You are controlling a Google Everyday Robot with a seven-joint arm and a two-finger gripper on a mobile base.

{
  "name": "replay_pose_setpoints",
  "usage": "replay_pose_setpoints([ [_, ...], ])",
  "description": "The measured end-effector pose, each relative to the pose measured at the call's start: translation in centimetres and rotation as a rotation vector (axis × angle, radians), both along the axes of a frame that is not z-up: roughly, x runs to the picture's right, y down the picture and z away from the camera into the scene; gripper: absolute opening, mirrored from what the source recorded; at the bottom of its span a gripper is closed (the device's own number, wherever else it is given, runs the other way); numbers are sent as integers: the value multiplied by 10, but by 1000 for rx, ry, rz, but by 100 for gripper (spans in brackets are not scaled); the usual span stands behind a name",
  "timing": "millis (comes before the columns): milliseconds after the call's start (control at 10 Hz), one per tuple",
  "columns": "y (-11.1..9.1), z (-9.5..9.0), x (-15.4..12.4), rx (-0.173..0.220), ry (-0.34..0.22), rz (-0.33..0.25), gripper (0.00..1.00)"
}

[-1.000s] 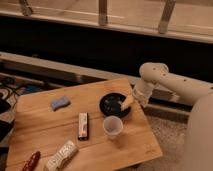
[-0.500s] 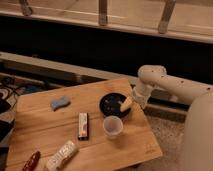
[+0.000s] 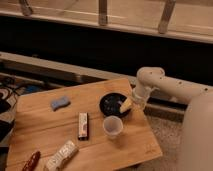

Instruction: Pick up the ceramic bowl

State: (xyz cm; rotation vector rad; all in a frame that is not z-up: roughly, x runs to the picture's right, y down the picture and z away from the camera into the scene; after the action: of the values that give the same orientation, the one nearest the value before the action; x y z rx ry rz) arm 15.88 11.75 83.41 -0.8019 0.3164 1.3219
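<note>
Currently the ceramic bowl (image 3: pixel 110 104) sits on the wooden table (image 3: pixel 45 125), toward its far right edge, just behind the pale cup (image 3: pixel 113 126). The gripper (image 3: pixel 126 105) is at the bowl's right rim, overlapping it; whether it is open or closed cannot be told. A blue sponge (image 3: pixel 60 103) lies well to the left.

The ceramic bowl (image 3: pixel 111 103) sits on the desk (image 3: pixel 40 131), toward its far right. The gripper (image 3: pixel 126 105) is at the bowl's right rim. A cup (image 3: pixel 113 126) stands just in front of the bowl. A flat packet (image 3: pixel 83 125) lies left of the cup; a sponge (image 3: pixel 60 103) lies left of the bowl.
</note>
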Motion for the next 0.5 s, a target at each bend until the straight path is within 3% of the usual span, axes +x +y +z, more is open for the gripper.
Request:
replay_pose_setpoints([
  [100, -9, -1, 3, 56, 24, 28, 80],
  [200, -20, 1, 10, 158, 52, 87, 80],
  [300, -24, 5, 17, 214, 71, 123, 80],
  [400, -28, 9, 20, 249, 84, 150, 80],
  [500, -27, 15, 22, 255, 94, 181, 80],
])
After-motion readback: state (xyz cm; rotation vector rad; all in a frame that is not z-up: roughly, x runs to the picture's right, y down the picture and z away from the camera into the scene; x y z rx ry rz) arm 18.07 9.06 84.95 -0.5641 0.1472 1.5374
